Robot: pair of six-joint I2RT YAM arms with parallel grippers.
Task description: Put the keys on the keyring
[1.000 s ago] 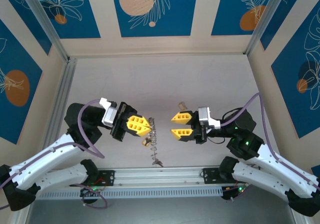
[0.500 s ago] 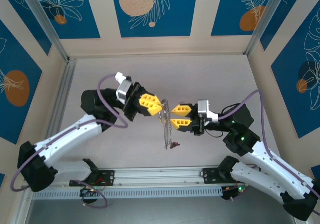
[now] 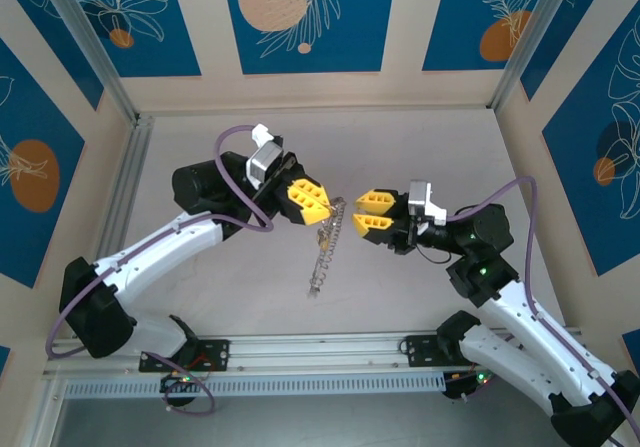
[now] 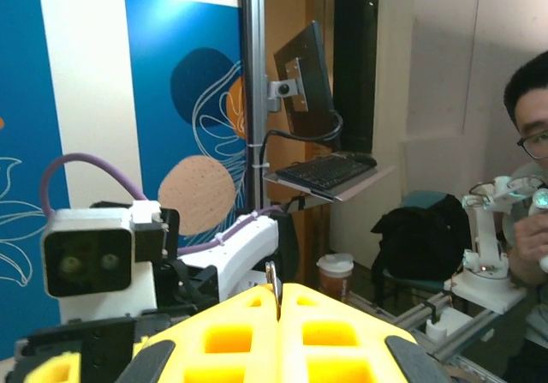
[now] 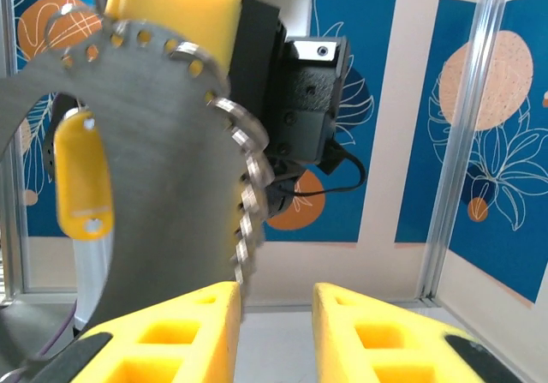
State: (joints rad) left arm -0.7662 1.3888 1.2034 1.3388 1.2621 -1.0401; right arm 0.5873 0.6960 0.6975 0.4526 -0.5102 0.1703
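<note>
My left gripper [image 3: 318, 203] is shut on the keyring [image 3: 337, 210], held above the table. In the left wrist view the ring's thin metal edge [image 4: 272, 278] pokes up between the closed yellow fingers [image 4: 231, 332]. A wire coil hangs in a slanting silvery row. In the right wrist view a flat grey metal plate with the coil along its edge shows large and blurred, with a yellow tag [image 5: 83, 177] beside it. My right gripper [image 3: 362, 214] stands open just right of the coil. Its left finger [image 5: 163, 332] nearly touches the top of the coil, and nothing is between the fingers.
Both arms meet over the middle of the pale table [image 3: 420, 147]. An aluminium rail [image 3: 310, 352] runs along the near edge and a frame post [image 3: 125, 177] along the left. Blue patterned wall panels [image 3: 300, 17] enclose the back and sides.
My left gripper has carried the keyring further from the near edge and a little right, and the coil has swung to a slant. My right gripper has followed, staying open.
</note>
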